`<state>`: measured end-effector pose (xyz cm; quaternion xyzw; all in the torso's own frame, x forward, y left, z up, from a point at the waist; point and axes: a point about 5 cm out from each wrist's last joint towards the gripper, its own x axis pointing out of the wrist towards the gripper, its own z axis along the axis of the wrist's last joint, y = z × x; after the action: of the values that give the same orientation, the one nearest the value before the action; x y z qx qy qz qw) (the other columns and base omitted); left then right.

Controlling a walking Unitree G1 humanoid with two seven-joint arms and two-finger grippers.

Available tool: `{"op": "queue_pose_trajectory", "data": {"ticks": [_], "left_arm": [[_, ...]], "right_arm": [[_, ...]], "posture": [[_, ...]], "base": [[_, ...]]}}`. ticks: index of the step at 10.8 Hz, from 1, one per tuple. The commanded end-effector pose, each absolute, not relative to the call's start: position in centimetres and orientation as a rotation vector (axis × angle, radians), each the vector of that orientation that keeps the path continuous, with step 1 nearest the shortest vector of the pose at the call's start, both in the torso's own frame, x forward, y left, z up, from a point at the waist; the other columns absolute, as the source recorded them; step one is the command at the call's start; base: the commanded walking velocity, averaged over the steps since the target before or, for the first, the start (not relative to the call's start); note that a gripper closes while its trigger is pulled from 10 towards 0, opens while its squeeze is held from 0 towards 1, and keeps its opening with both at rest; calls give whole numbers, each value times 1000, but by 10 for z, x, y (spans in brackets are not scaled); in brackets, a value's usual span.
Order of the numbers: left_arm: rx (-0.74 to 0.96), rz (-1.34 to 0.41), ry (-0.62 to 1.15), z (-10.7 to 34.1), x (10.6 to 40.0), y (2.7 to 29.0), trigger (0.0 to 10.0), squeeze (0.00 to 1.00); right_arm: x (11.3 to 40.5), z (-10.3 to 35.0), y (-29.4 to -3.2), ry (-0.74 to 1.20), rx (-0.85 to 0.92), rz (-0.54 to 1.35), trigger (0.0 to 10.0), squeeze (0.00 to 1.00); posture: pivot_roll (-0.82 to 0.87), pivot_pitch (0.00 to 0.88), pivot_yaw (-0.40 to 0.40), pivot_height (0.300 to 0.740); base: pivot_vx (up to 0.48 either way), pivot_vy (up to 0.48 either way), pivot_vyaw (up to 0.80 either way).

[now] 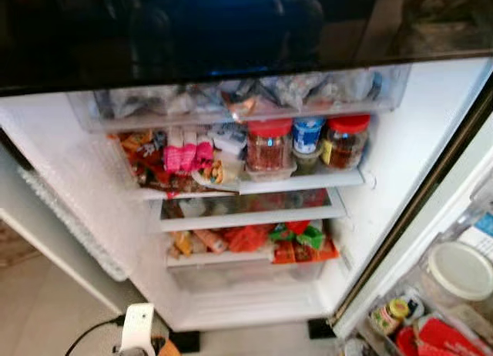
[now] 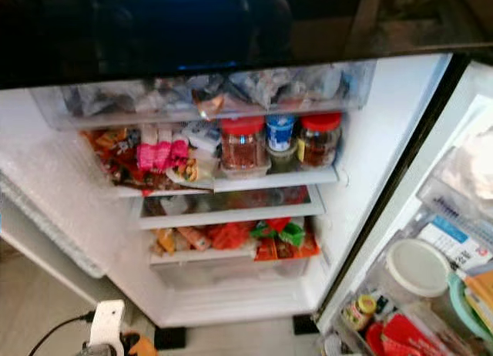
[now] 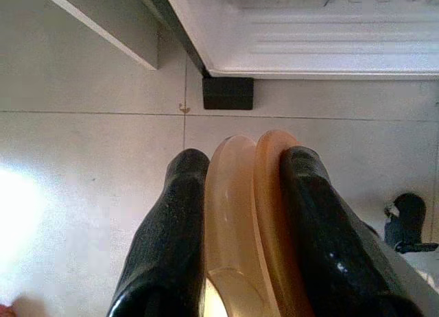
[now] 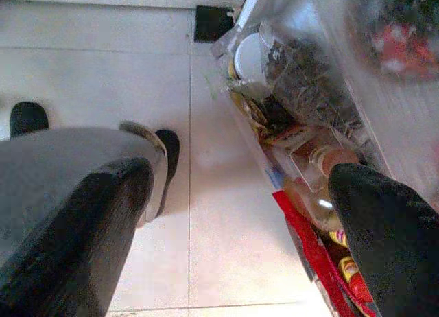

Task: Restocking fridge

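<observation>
Tightly left pincer [image 3: 236, 193] clamps orange plates [image 3: 248, 214], right pincer [image 4: 233, 214] agape

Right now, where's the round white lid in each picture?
Left eye view: round white lid, lower right, in the door shelf.
Right eye view: lower right, same shelf.
Right wrist view: near the black fridge foot.
Left wrist view: floor tiles instead.
Shared landmark: that foot.

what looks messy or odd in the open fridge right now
The upper shelf is crowded at its left end: red, orange and pink snack packets lie heaped, some hanging past the front edge. The red-lidded jars beside them stand upright. Nothing looks spilled. The left pincer, well above the floor, is clamped on a tan plastic item.
</observation>
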<state>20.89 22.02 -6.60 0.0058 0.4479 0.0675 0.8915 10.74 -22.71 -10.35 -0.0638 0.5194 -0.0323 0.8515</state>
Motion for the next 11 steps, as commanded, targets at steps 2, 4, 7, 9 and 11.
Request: {"op": "queue_pose_trajectory", "data": {"ticks": [2, 4, 7, 9, 11], "left_arm": [[22, 137, 941, -67, 207, 222, 10000, 0], [21, 136, 941, -67, 207, 222, 10000, 0], [18, 139, 941, -67, 207, 221, 10000, 0], [17, 139, 942, -67, 207, 221, 10000, 0], [17, 135, 940, -67, 207, 221, 10000, 0]], "right_arm": [[100, -105, -227, 1112, -134, -66, 10000, 0], [101, -105, -225, 1109, -150, -40, 10000, 0], [100, -106, -226, 1111, -118, -71, 10000, 0], [100, -106, -226, 1110, -124, -64, 10000, 0], [100, -106, -225, 1117, -116, -49, 10000, 0]], "posture": [[-33, 25, 22, 740], [-32, 24, 21, 740], [-30, 21, 20, 740], [-30, 14, 21, 740], [-34, 8, 22, 740]], "base": [[0, 0, 0], [0, 0, 616], [0, 0, 267], [0, 0, 0], [0, 0, 0]]}}
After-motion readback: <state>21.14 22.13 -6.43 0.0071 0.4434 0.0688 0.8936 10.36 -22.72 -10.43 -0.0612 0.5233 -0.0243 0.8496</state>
